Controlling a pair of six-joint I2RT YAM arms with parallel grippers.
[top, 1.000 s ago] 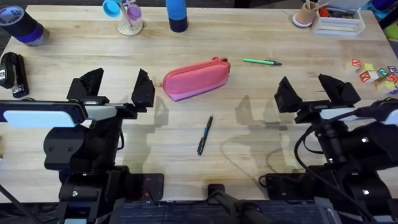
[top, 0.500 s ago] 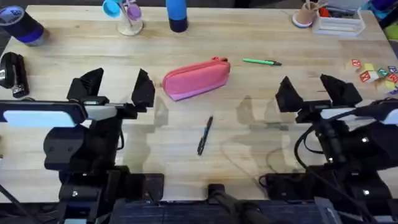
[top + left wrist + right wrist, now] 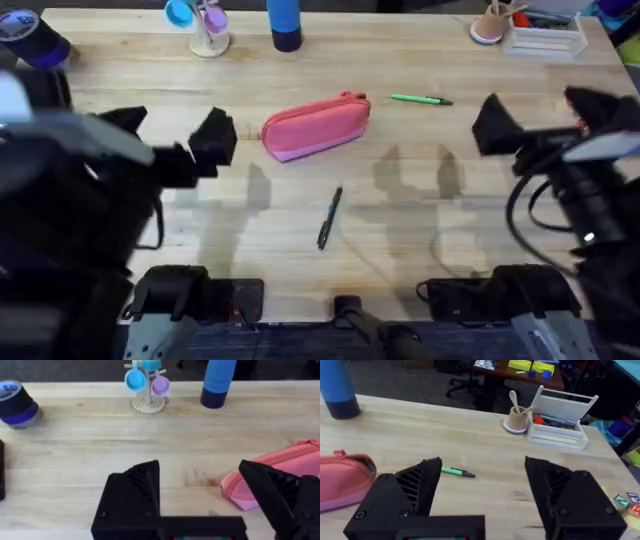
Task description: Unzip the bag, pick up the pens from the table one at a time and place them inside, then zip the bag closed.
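The bag lies zipped at mid-table, unmoved; we note both arms have risen since before. The left gripper and right gripper hang spread, empty. Black pen lies nearer the bases, green pen beside the bag.
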